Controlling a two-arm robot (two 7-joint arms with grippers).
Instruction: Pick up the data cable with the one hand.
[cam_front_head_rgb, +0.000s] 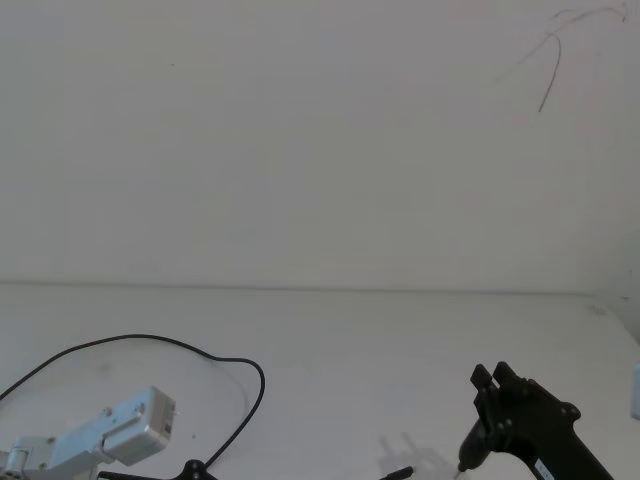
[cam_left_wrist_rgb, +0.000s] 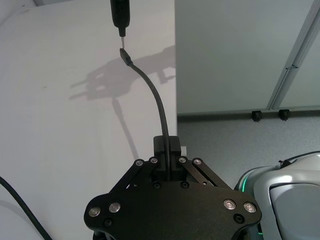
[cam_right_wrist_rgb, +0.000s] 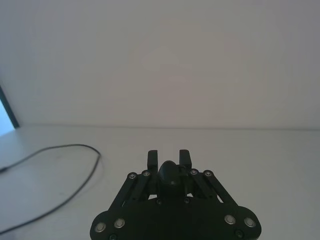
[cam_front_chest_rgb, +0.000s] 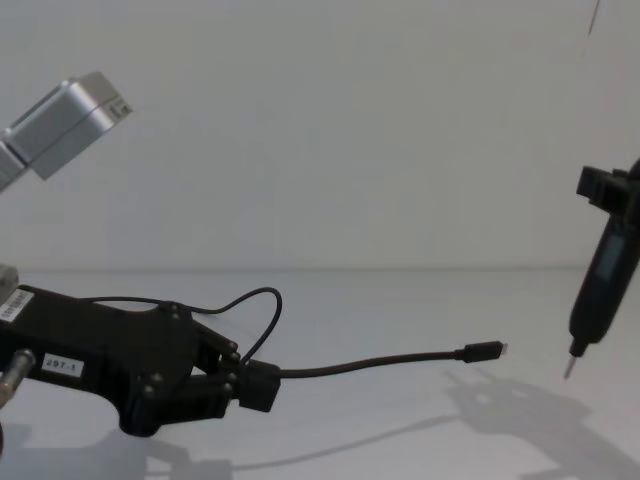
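Now: left gripper (cam_front_chest_rgb: 262, 385) clamped on data cable (cam_front_chest_rgb: 370, 364), lifted off table (cam_front_chest_rgb: 400, 300); plug end (cam_front_chest_rgb: 482, 351) jutting level toward right gripper (cam_front_chest_rgb: 600, 190), itself closed around stick tool (cam_front_chest_rgb: 598, 300), tip just beyond plug.

Black blocky left tool (cam_front_chest_rgb: 262, 385), silver screws, white number label; black right tool (cam_right_wrist_rgb: 170, 157)

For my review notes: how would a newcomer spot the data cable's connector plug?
On the white table, find the left gripper, a black blocky two-fingered clamp shut on the thin dark data cable. The cable juts toward the right gripper, ending in a small metal-tipped plug, unlike the slim pin-tipped tool.
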